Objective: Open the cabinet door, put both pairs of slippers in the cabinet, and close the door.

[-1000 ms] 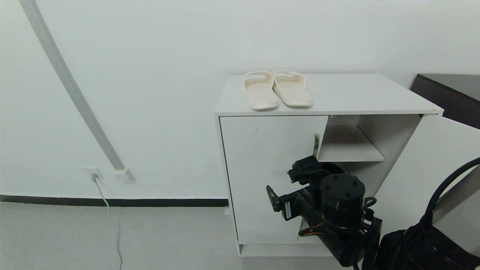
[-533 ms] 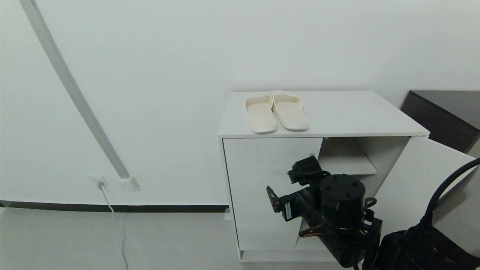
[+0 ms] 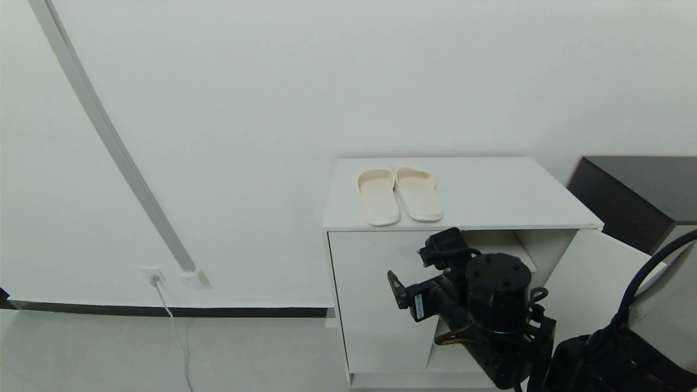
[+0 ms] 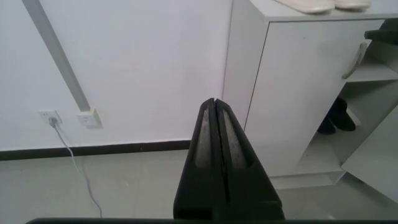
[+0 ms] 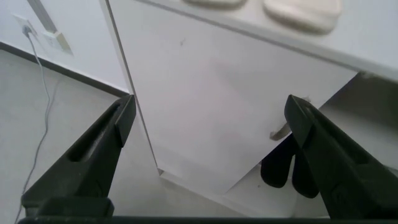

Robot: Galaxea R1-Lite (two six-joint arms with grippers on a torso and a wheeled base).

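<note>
Atop the cabinet (image 3: 490,190), cream slippers (image 3: 403,196) — above wide-apart right jaws; left jaws together.

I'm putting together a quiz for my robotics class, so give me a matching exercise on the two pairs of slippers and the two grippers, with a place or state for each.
Things:
1. cream slippers
2. dark slippers
3. left gripper
4. right gripper

Places or states:
a. open
b. on top of the cabinet
c. shut, holding nothing
d. inside the cabinet, low down

Pairs: 1-b; 2-d; 3-c; 4-a
</note>
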